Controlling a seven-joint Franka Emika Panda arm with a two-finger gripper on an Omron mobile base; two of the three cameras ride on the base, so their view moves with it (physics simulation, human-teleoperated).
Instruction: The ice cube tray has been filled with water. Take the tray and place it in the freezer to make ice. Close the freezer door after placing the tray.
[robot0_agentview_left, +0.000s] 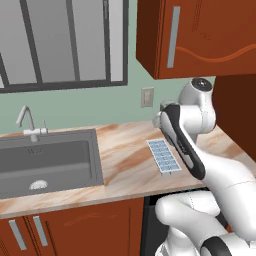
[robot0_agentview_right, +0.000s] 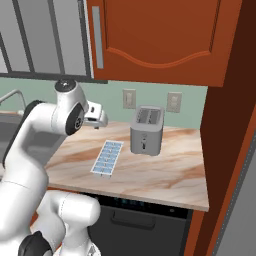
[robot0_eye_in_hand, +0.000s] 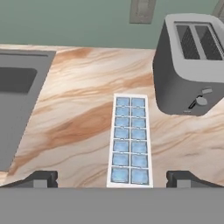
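Pincer (robot0_eye_in_hand: 112, 178): jaws spread wide, nothing between them, poised above counter, tips straddling near end of tray; likely lined up for grasp across narrow width.
Marble counter (robot0_eye_in_hand: 78, 118): bears all items below.
Sink (robot0_agentview_left: 47, 160): steel basin set in counter, well left of tray.
Toaster (robot0_eye_in_hand: 192, 65): grey, two-slot, upright, near tray's far right side, apart from it.
Ice cube tray (robot0_eye_in_hand: 130, 140): flat on counter between sink and toaster, long axis running away from pincer, untouched.

Marbled counter (robot0_eye_in_hand: 83, 109) with ice cube tray (robot0_eye_in_hand: 130, 140), toaster (robot0_eye_in_hand: 190, 65)
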